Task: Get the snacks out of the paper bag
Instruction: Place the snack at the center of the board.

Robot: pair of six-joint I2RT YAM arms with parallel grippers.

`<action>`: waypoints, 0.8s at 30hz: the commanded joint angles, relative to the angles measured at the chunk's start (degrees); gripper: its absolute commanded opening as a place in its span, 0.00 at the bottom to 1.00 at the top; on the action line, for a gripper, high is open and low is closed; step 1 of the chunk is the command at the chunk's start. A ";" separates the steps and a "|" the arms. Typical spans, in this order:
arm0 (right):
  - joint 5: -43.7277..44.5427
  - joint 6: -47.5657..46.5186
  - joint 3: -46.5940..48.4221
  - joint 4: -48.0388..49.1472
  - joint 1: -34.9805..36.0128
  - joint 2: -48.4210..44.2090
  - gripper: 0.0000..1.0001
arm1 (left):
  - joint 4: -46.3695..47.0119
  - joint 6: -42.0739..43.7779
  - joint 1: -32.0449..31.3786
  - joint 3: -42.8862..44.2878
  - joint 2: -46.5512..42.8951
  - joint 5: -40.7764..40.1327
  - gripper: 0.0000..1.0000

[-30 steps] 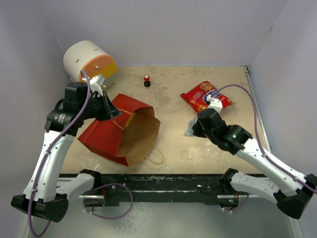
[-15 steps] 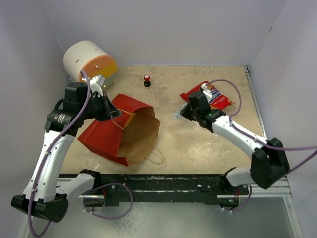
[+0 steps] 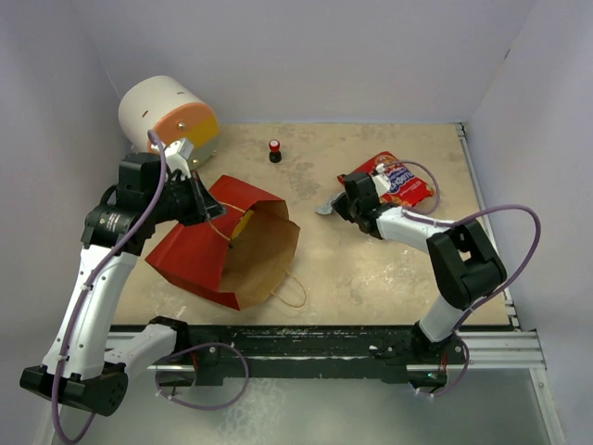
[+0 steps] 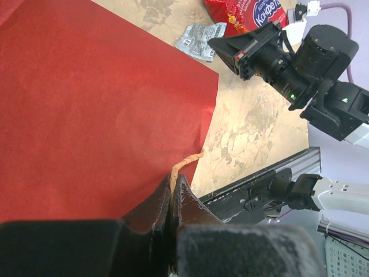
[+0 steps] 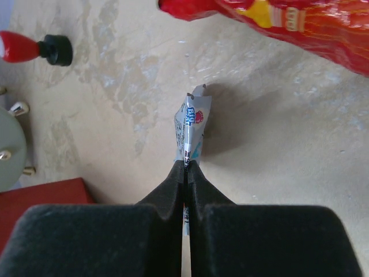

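Chip bag (image 3: 394, 178) right of centre; right gripper (image 5: 185, 167) pinching silver packet (image 5: 190, 130), left gripper (image 4: 173, 184) clamped on paper bag (image 4: 86, 104), yellow packet (image 3: 243, 222) inside.

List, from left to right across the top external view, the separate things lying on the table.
white cylinder → red-and-black knob → silver packet → red chip bag. The paper bag spans too wide to place.

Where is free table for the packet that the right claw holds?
Bare table lies between the paper bag's mouth and the right claw with its packet, toward the near edge. A smaller patch lies between the knob and the chip bag. Far left is crowded: cylinder, left claw, paper bag.
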 commanded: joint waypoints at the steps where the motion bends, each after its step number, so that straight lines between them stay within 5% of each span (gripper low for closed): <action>1: 4.12 3.20 -4.46 6.14 -0.94 -0.18 0.00 | 0.80 0.18 -0.12 2.41 -0.36 -0.31 0.00; 6: 1.83 0.05 -8.48 12.80 -2.05 2.51 0.09 | 0.63 -0.03 -0.12 2.80 -0.24 0.31 0.00; 12: -1.24 -2.04 -13.77 12.63 -3.29 -3.24 0.34 | 0.79 -0.06 -0.12 2.81 -0.10 0.68 0.00; 16: -6.00 -8.61 -17.63 7.23 -3.31 -12.86 0.53 | 1.19 -0.04 -0.12 2.72 0.33 0.81 0.00; 24: -15.82 -22.44 -26.61 2.40 -1.66 -37.66 0.62 | 1.92 -0.05 -0.12 2.18 0.95 0.59 0.00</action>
